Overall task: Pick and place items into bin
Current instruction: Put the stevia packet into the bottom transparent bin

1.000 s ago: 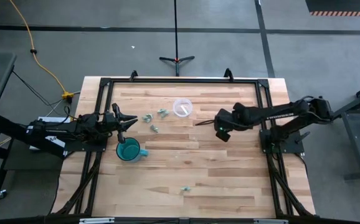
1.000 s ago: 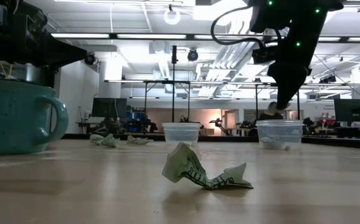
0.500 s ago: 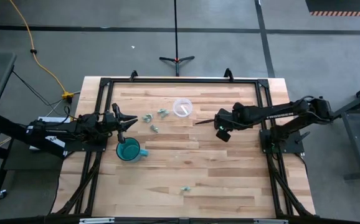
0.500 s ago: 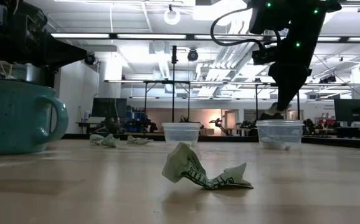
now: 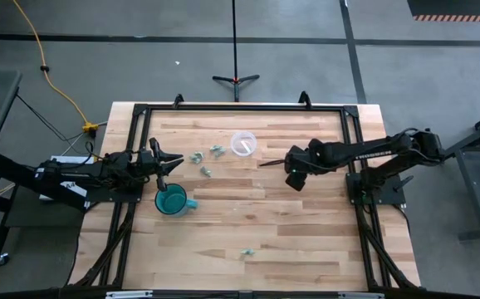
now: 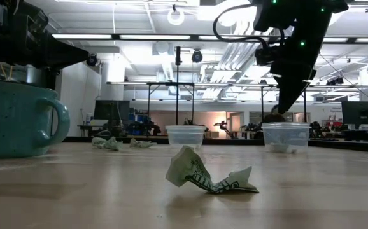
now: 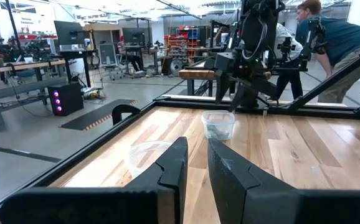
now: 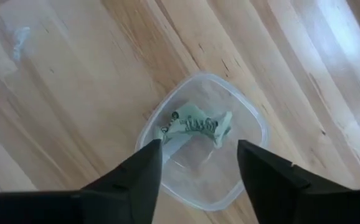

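The items are small crumpled pale green pieces. Three lie loose on the table (image 5: pixel 196 156) (image 5: pixel 217 151) (image 5: pixel 207 170), and another (image 5: pixel 246 252) (image 6: pixel 206 175) lies near the front edge. One item (image 8: pixel 195 124) lies inside a clear bin (image 8: pixel 202 143) (image 6: pixel 286 135). My right gripper (image 8: pixel 198 152) (image 5: pixel 299 164) hangs open straight above that bin, pointing down, holding nothing. At the table's left side my left gripper (image 7: pixel 195 146) (image 5: pixel 172 164) points right. Its fingers stand a narrow gap apart with nothing between them.
A second clear bin (image 5: pixel 242 143) (image 7: pixel 146 155) stands farther back on the table. A teal mug (image 5: pixel 172 201) (image 6: pixel 15 117) stands just in front of the left gripper. A black frame (image 5: pixel 140 108) rims the wooden table. A person (image 7: pixel 336 43) stands beyond the right side.
My right gripper has opened above the clear bin. The pale piece seen at its fingertips a second ago is no longer there.
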Controlling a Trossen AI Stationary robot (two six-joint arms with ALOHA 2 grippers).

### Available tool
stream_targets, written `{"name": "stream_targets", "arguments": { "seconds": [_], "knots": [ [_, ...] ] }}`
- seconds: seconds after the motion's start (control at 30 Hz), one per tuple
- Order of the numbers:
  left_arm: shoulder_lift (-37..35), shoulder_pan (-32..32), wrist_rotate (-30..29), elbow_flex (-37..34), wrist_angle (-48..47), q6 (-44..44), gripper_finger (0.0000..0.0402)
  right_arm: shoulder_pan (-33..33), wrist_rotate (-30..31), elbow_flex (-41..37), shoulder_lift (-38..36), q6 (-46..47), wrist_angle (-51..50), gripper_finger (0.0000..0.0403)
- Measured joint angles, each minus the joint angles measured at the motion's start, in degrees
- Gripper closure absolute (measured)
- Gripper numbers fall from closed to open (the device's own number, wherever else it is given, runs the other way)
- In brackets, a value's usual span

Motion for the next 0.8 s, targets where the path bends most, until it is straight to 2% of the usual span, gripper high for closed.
{"name": "stream_targets", "arguments": {
  "seconds": [0.1,0.17,0.37,0.43,0.53,0.63,0.8],
  "knots": [
    [0.0,0.0,0.0,0.0,0.0,0.0,0.0302,0.5,-1.0,0.0,0.0,1.7,2.4,0.0184],
    [0.0,0.0,0.0,0.0,0.0,0.0,0.0302,2.1,-2.9,0.0,0.0,1.3,8.6,0.0179],
    [0.0,0.0,0.0,0.0,0.0,0.0,0.0302,14.8,-4.9,0.0,2.1,-4.8,39.4,0.0183],
    [0.0,0.0,0.0,0.0,0.0,0.0,0.0302,19.9,-4.9,0.1,4.7,-7.7,49.1,0.0184],
    [0.0,0.0,0.0,0.0,0.0,0.0,0.0302,26.5,-4.3,0.0,9.7,-11.6,57.8,0.0184],
    [0.0,0.0,0.0,0.0,0.0,0.0,0.0302,30.9,-3.0,0.0,15.5,-12.2,63.3,0.0185],
    [0.0,0.0,0.0,0.0,0.0,0.0,0.0302,34.5,-3.8,0.8,24.7,-12.4,69.8,0.0183]
  ]
}}
